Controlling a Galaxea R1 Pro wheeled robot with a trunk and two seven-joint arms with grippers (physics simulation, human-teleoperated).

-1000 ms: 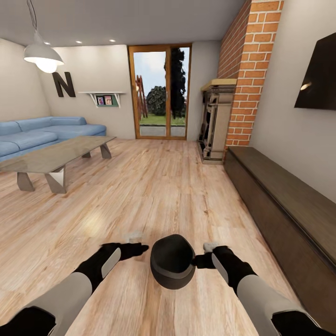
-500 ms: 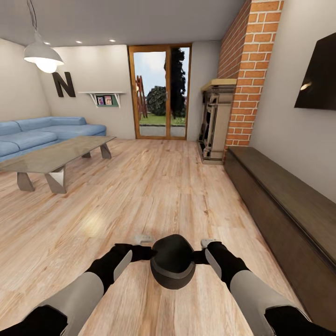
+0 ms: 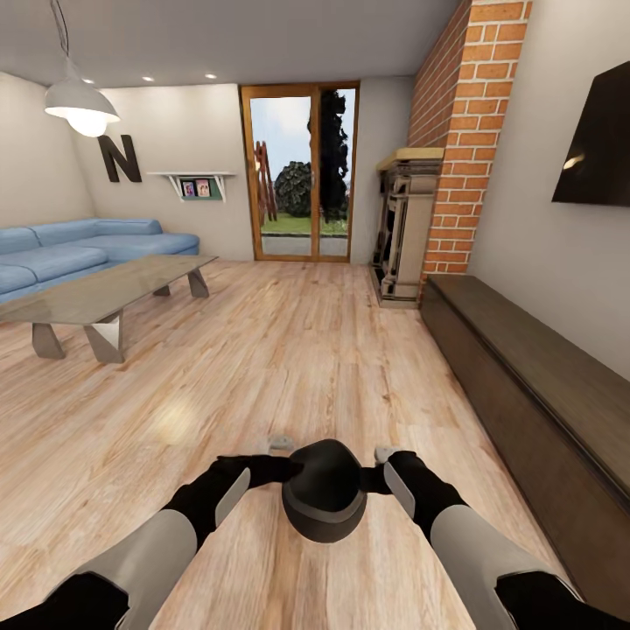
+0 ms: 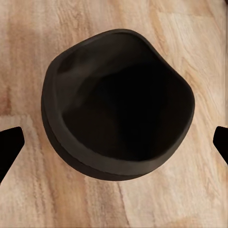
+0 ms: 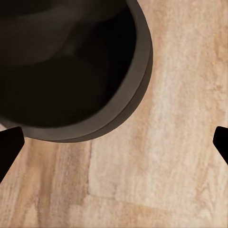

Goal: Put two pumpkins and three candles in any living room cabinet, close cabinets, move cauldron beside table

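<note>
I've got the cauldron (image 3: 325,490) on the wood floor (image 3: 289,367) right in front of me, my left hand (image 3: 282,465) and right hand (image 3: 378,477) open near its two sides; both wrist views show the fingertips spread wide, pinching nothing. The cabinet (image 3: 534,385) along the wall looks fully shut and I see no pumpkins or candles about, so I reckon that part's done. What's left is getting this pot over beside the table (image 3: 96,297), which is well apart from it.

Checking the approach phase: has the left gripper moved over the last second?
Yes. In the head view the left gripper has closed in rightward on the cauldron, which stays put on the floor planks; the gap between them no longer shows.
</note>
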